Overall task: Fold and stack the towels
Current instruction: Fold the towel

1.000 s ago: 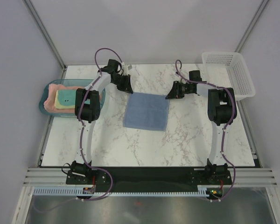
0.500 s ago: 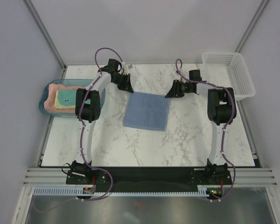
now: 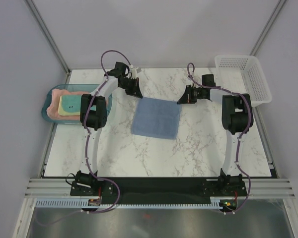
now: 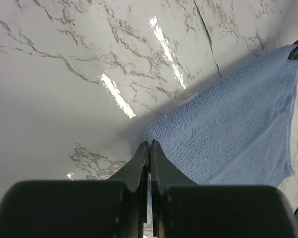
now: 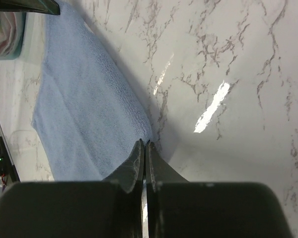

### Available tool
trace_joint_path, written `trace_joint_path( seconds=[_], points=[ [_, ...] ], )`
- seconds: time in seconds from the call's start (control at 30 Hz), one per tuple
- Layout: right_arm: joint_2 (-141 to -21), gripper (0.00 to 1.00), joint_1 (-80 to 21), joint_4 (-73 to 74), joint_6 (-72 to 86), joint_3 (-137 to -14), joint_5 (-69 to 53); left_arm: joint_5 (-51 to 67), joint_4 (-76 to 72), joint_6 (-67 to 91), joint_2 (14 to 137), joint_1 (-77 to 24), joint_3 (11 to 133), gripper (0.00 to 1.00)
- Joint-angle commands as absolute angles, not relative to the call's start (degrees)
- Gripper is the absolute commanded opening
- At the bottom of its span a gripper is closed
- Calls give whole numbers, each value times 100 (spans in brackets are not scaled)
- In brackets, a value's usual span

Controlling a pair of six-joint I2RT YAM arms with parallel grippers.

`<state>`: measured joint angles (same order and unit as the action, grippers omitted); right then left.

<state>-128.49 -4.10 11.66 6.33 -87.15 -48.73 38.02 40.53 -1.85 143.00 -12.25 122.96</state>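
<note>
**Left gripper and right gripper pinch the blue towel: two done, one to go**

You have both grippers squeezed shut, one on each far corner of the blue towel. The left gripper has the far left corner and the right gripper has the far right corner. The blue towel lies flat on the table, out in the open.

To the left of the blue towel sits the teal tray. In it the pink towel lies folded, with the green towel folded on top. So that part looks done.

What is left, I think: fold the blue towel smaller, then put it on the pile.

Count with me: three towels, two grippers, one teal tray, and one white basket far off to the right of the blue towel.
</note>
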Motion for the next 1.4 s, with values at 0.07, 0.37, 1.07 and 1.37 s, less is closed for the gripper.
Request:
trace_joint_path(
  seconds=[0.07,0.37,1.07,1.37],
  points=[
    [-12095,0,-396,958,466,-8499,-4904,4008,3903,-184,13843,-1222,12288,2],
    [-11444,0,-553,923,422,-8034,-4878,3981,3718,-264,13079,-1230,11444,2],
    [-9510,0,-1125,879,439,-6056,-4342,3278,2523,-211,10609,-1380,8008,2],
    [-9053,0,-1274,914,563,-5731,-4043,3252,2470,-97,9941,-1424,7322,2]
  ],
)
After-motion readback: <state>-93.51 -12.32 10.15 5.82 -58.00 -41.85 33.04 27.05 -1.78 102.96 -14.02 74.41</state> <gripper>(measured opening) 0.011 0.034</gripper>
